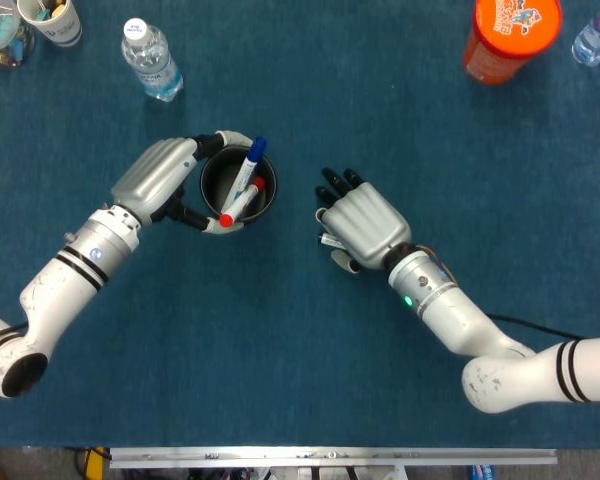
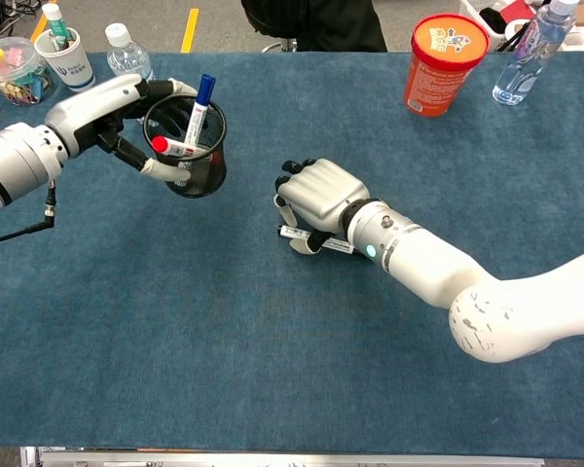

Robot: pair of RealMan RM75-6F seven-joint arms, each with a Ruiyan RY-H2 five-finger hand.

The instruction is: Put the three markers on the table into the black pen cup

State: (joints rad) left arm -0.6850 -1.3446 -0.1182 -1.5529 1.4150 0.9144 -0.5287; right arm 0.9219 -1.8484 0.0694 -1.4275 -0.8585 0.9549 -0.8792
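Note:
My left hand (image 1: 158,175) (image 2: 102,109) grips the black mesh pen cup (image 1: 218,180) (image 2: 190,177) by its left side and holds it tilted. A blue-capped marker (image 1: 248,170) (image 2: 200,107) and a red-capped marker (image 1: 238,205) (image 2: 175,148) stand inside it. The third marker (image 2: 290,233) (image 1: 326,240), white with a black end, lies flat on the blue cloth to the cup's right. My right hand (image 1: 365,220) (image 2: 321,192) is palm down over it. The fingers arch over its far side and the thumb sits at its near side. Most of this marker's black end is hidden.
An orange canister (image 1: 515,30) (image 2: 445,63) stands at the back right beside a water bottle (image 2: 526,58). Another water bottle (image 1: 152,60) (image 2: 127,53) and a white cup of pens (image 2: 63,53) stand at the back left, behind the pen cup.

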